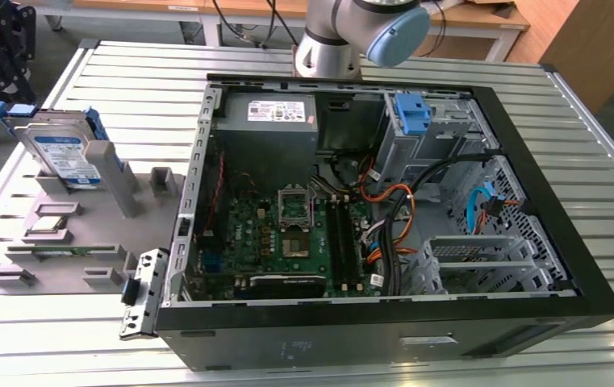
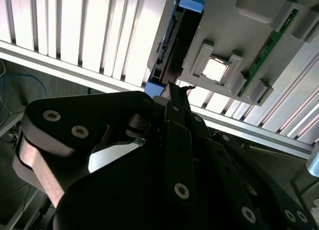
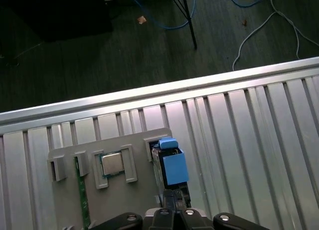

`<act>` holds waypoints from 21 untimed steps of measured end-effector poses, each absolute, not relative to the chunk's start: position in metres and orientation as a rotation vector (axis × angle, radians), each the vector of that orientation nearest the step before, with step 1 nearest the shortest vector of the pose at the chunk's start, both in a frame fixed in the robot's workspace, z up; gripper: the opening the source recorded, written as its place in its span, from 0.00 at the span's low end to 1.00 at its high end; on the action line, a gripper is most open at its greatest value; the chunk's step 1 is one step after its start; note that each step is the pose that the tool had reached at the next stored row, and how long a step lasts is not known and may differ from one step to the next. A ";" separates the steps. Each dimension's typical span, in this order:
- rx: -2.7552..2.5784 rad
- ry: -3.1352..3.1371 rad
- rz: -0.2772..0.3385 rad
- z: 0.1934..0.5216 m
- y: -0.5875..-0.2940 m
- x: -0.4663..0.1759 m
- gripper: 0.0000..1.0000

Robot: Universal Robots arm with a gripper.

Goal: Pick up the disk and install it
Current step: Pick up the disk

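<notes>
The disk (image 1: 64, 153) stands on edge in a slot of the grey holder tray (image 1: 81, 242) at the exterior view's left, its white-and-blue label facing out and blue rails along its sides. In both wrist views I see the disk edge-on (image 3: 172, 168) (image 2: 174, 41), with a blue rail end showing. My gripper (image 3: 175, 197) (image 2: 174, 88) hangs above the disk and apart from it. Its black fingers are together, with nothing between them.
The open computer case (image 1: 565, 242) fills the middle and right of the slatted metal table (image 1: 123, 72). Inside are a grey box with a white sticker (image 1: 274, 113), a bare blue bracket (image 1: 412, 113), cables and a metal drive cage (image 1: 479, 258). The holder tray also carries a processor chip (image 3: 112, 163) and a memory stick (image 3: 82, 195).
</notes>
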State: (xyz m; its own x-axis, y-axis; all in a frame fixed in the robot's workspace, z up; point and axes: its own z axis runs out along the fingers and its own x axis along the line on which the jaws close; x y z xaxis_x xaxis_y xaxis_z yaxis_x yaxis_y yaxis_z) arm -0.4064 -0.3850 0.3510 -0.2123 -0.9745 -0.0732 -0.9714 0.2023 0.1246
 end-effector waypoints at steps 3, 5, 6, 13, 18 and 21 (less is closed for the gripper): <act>1.958 -2.419 -0.224 0.351 -0.385 -0.406 0.10; 1.959 -2.418 -0.224 0.351 -0.385 -0.406 0.10; 1.959 -2.418 -0.224 0.351 -0.385 -0.406 0.10; 1.959 -2.418 -0.224 0.351 -0.385 -0.406 0.10; 1.973 -2.406 -0.223 0.351 -0.385 -0.406 0.10; 1.995 -2.386 -0.223 0.351 -0.385 -0.406 0.10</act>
State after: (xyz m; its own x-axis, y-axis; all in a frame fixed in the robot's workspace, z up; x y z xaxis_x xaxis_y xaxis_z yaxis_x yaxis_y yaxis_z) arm -0.4064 -0.3850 0.3509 -0.1808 -0.9808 -0.0734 -0.9774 0.1709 0.1245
